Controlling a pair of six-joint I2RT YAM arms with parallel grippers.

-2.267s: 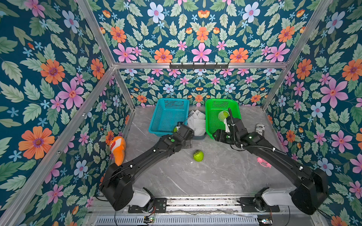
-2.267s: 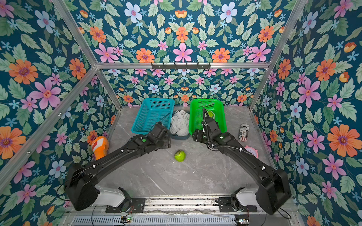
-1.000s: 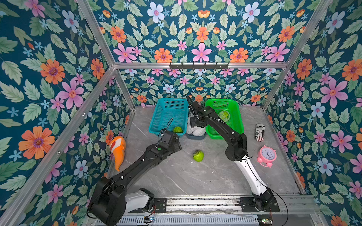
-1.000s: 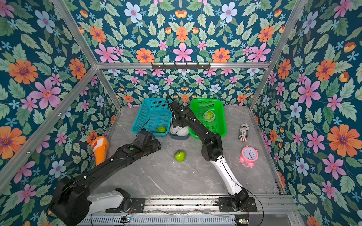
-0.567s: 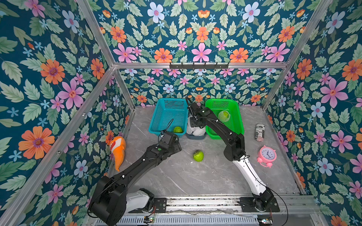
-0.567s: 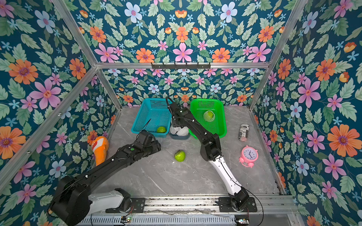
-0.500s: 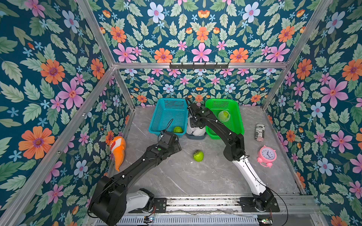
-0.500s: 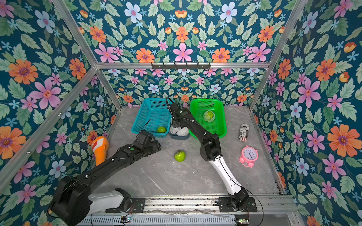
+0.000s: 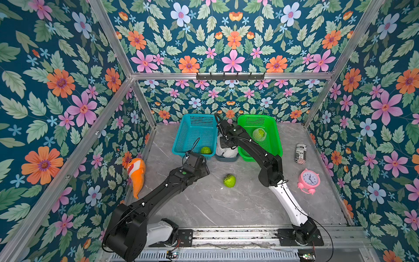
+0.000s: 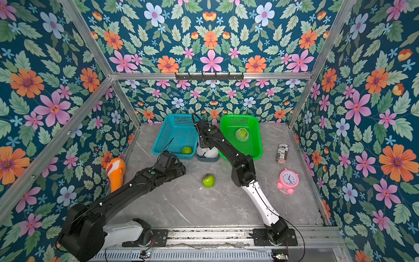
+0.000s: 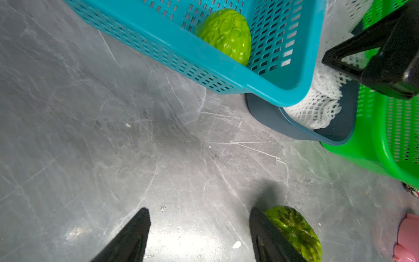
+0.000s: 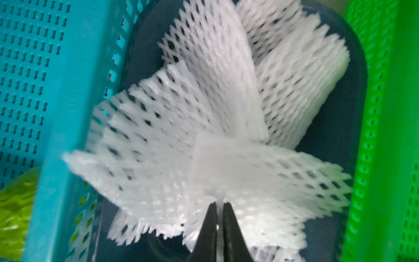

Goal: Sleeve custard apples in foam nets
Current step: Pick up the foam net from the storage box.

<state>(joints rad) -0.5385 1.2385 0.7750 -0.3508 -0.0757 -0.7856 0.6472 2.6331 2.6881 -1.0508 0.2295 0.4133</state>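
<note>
Three custard apples show. One lies loose on the table (image 9: 229,180) (image 10: 208,180) (image 11: 294,229). Another sits in the blue basket (image 9: 205,150) (image 11: 225,34). The last, wrapped in white mesh, rests in the green basket (image 9: 259,133) (image 10: 241,133). White foam nets (image 12: 204,108) (image 9: 221,150) are piled in a dark bin (image 11: 294,132) between the baskets. My right gripper (image 12: 218,205) reaches down into that bin and is shut on the edge of one foam net. My left gripper (image 11: 199,217) hangs open over bare table, one finger beside the loose apple, apart from it.
The blue basket (image 9: 181,145) and green basket (image 9: 277,140) stand against the back wall. An orange fish toy (image 9: 137,172) lies at the left wall. A pink alarm clock (image 9: 308,180) and a printed can (image 9: 300,153) sit at the right.
My right arm swung from the green basket to the net bin, and its jaws closed on a net within the last second. The left arm drew back from the blue basket, then held still.
</note>
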